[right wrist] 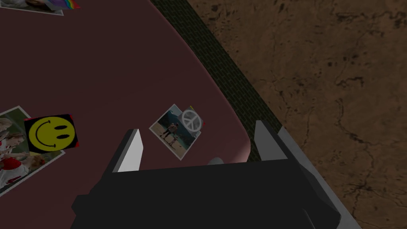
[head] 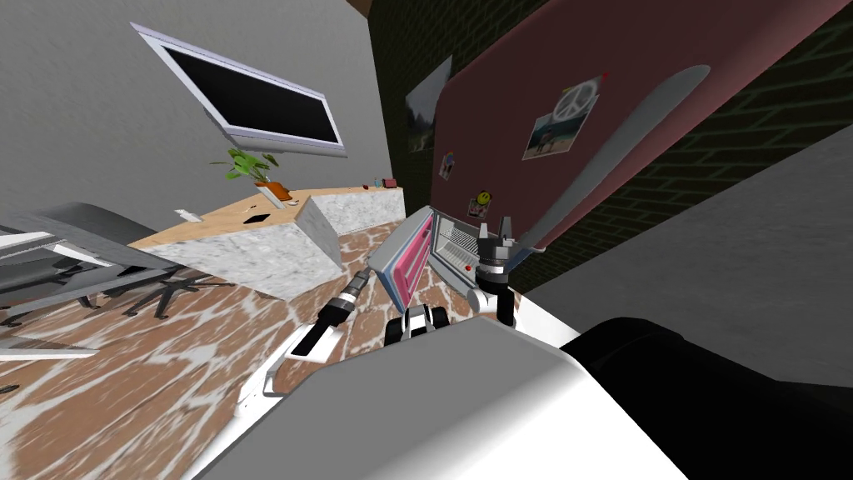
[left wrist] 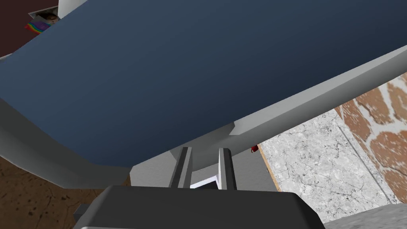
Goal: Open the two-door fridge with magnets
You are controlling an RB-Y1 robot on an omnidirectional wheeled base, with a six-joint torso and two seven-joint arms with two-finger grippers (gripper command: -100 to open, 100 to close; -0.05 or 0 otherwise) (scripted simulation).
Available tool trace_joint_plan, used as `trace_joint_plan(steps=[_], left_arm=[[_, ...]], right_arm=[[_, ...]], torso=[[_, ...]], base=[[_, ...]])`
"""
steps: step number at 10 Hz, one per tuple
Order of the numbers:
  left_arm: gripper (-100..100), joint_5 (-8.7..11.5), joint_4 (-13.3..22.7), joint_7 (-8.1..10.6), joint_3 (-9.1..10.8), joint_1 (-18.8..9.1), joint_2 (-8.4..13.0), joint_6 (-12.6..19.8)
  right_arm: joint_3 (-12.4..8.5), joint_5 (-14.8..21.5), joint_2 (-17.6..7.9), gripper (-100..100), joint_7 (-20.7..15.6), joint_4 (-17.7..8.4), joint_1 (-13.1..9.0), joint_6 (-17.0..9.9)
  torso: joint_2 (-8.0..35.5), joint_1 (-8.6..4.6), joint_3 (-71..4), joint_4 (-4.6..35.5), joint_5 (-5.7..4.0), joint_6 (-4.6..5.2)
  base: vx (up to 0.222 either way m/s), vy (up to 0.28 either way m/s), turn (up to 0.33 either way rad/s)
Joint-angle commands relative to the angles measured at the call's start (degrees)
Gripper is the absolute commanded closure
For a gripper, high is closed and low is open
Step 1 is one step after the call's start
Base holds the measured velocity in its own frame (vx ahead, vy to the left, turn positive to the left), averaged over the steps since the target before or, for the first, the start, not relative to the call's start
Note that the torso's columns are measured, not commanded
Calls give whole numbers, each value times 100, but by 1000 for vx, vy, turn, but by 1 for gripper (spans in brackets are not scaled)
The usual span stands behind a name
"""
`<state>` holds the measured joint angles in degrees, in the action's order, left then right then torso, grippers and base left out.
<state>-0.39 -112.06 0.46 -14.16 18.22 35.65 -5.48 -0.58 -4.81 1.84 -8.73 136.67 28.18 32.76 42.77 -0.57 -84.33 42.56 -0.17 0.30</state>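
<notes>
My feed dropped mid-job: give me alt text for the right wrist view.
The open right claw faces the dark maroon fridge door, framing a small photo under a grey peace-sign magnet. A yellow smiley-face magnet sits off to one side; a dark brick wall borders the door on the other.

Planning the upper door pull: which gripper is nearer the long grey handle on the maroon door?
Right. The right gripper is open beside the lower end of the handle; the left gripper is away at the open lower door.
</notes>
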Motion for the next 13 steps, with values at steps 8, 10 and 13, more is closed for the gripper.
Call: trace_joint_plan(steps=[8, 10, 13], left_arm=[[-100, 123, -378, 134, 48, 156, 352, 233], [-100, 178, -634, 188, 80, 229, 474, 356], [-100, 259, -1018, 270, 127, 340, 656, 541]], right_arm=[[2, 0, 2, 0, 0, 0, -1, 0], [2, 0, 2, 0, 0, 0, -1, 0], [2, 0, 2, 0, 0, 0, -1, 0]], torso=[[7, -2, 6, 1, -3, -12], [-4, 9, -2, 2, -2, -11], [47, -11, 27, 31, -15, -14]], base=[[43, 64, 15], [21, 6, 45], [28, 5, 62]])
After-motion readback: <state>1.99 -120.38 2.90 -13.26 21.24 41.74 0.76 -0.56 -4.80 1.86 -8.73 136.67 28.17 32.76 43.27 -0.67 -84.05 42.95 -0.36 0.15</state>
